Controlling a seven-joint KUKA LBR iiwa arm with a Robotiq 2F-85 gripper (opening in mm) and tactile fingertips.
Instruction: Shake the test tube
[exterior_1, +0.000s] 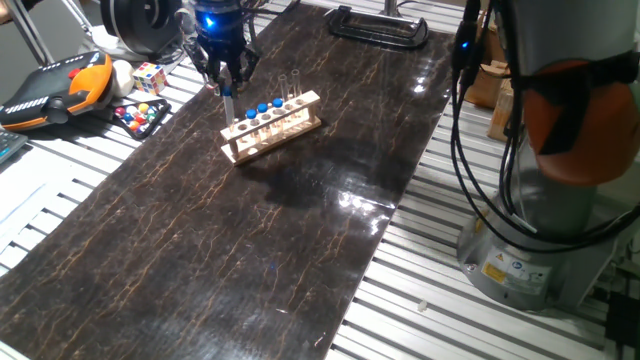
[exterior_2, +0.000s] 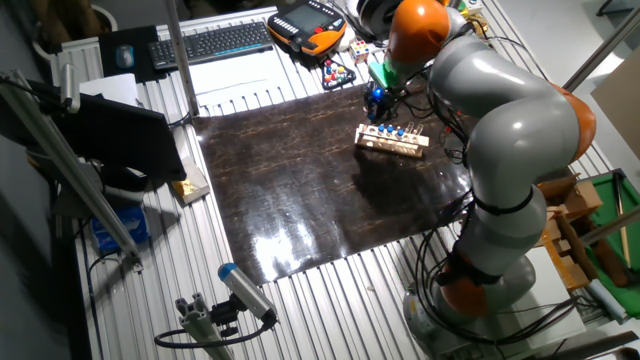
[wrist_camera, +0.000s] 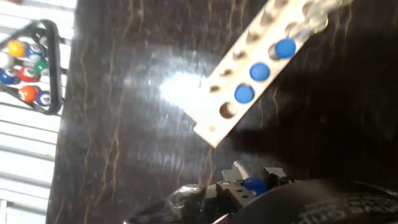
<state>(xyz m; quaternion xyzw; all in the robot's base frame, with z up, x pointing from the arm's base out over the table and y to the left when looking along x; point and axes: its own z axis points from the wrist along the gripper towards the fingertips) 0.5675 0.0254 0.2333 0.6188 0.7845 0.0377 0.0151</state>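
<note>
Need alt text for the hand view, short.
Looking down past the pincer, which grips a blue-capped test tube at the bottom edge, above a dark marbled mat. A wooden rack runs diagonally with three blue-capped tubes and one empty hole at its near end; a triangle of billiard balls sits at left.

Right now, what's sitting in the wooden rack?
The wooden rack holds three blue-capped tubes in a row and two taller uncapped clear tubes. One end hole is empty. The end effector holds the fourth capped test tube above that end. Tube contents aren't discernible.
</note>
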